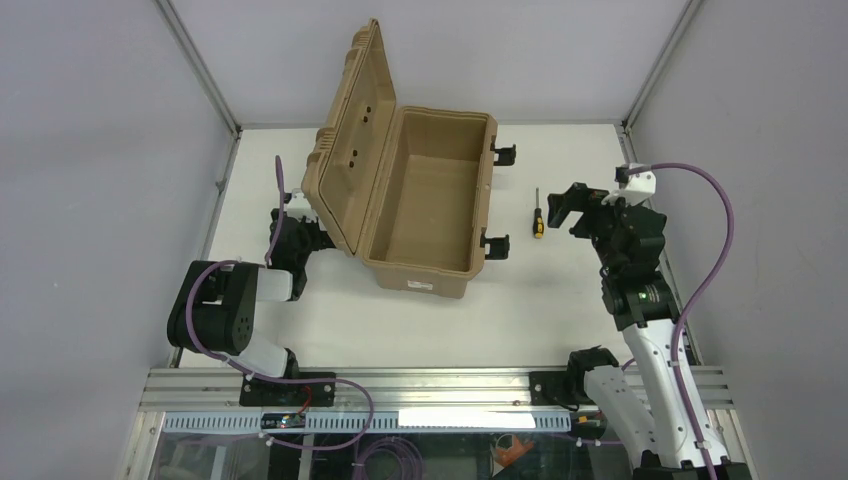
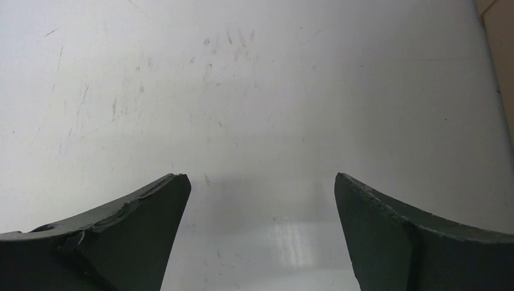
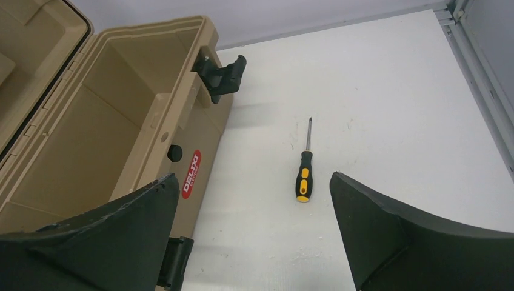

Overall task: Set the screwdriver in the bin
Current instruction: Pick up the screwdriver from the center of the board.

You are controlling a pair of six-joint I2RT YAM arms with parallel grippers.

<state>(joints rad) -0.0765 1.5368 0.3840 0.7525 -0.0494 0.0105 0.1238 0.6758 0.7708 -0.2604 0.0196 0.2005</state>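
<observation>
My right gripper [image 3: 254,177] hangs spread wide and empty, just right of the open bin [image 3: 209,133]. The screwdriver [image 3: 304,176] lies on the table [image 3: 388,91] beside the bin's latch side. My left gripper [image 2: 260,176], beyond the bin's lid side, gapes wide too.

Top cam sits high behind the arm bases, looking down on the whole white table [image 1: 560,300] with the open tan hard-plastic case [image 1: 420,278] mid-frame. Right wrist cam looks from low, just right of that case, sharing it and the small yellow-and-black screwdriver [image 3: 303,176] with top. Left wrist cam stares close at tabletop, with a case sliver at its right edge.
</observation>
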